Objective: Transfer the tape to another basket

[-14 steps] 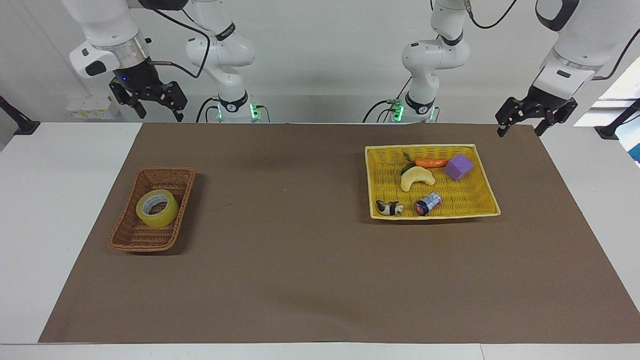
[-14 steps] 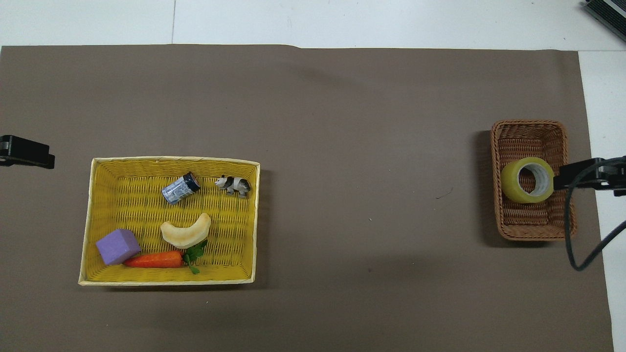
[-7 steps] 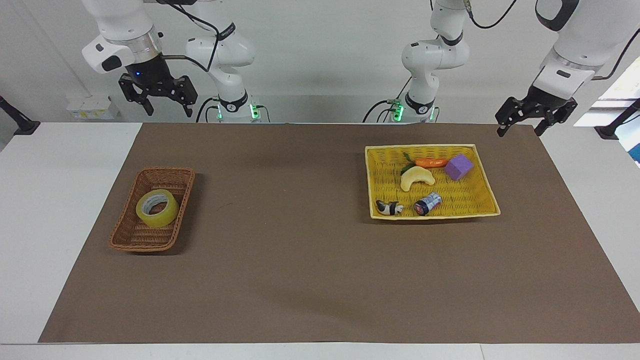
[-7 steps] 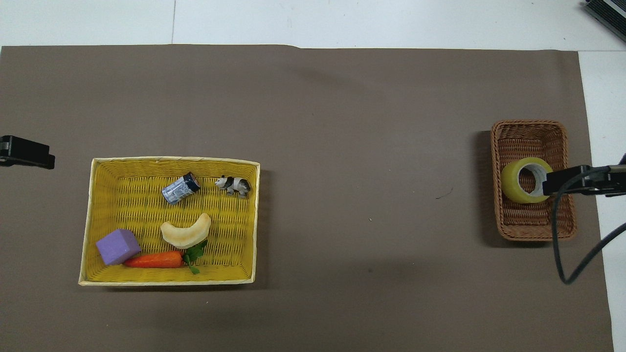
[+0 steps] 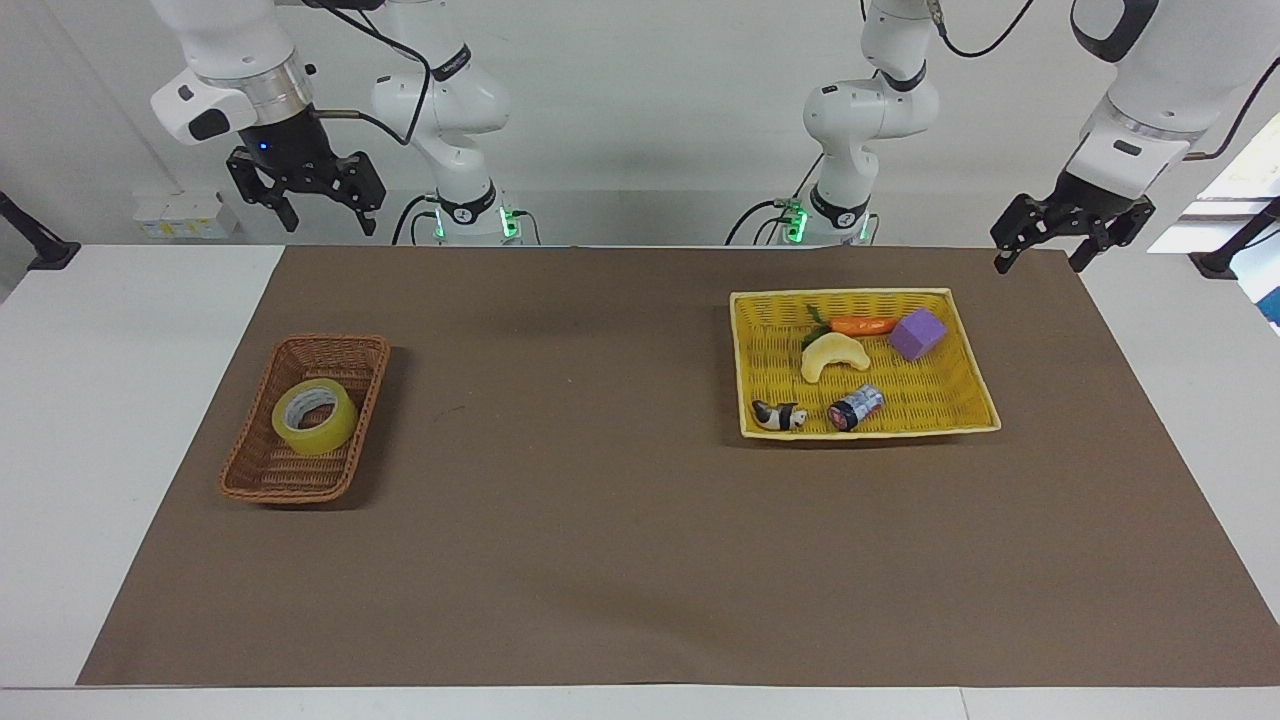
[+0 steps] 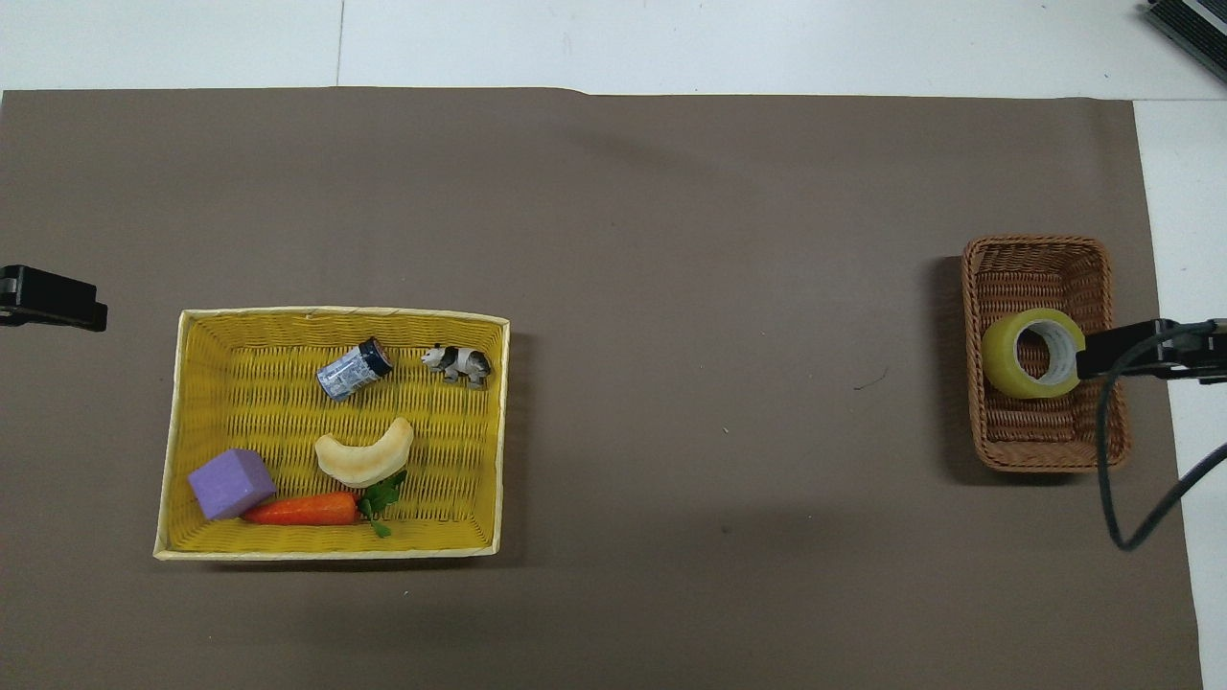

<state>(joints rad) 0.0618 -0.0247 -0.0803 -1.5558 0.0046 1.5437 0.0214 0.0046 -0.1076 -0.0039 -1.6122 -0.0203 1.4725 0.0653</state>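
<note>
The tape [image 5: 314, 416] [image 6: 1032, 353], a yellow roll with a pale core, lies on its side in the brown wicker basket [image 5: 335, 343] [image 6: 1035, 245] at the right arm's end of the table. My right gripper [image 5: 329, 226] hangs open and empty, high over the right arm's end of the table, by the brown basket. From overhead, both grippers' dark tips show, the right one overlapping the tape's rim without touching it. My left gripper [image 5: 1039, 266] [image 6: 53, 299] waits open and empty over the middle of the mat's edge at the left arm's end.
A flat yellow woven tray [image 5: 940, 395] [image 6: 249, 402] toward the left arm's end holds a carrot [image 5: 863, 325], a purple block [image 5: 917, 333], a pale crescent toy [image 5: 832, 355], a small can [image 5: 855, 407] and a panda figure [image 5: 780, 415]. A brown mat [image 5: 600, 480] covers the table.
My right gripper has risen a little and shifted slightly sideways above the right arm's end of the table. The tape, both baskets and the left arm have not moved.
</note>
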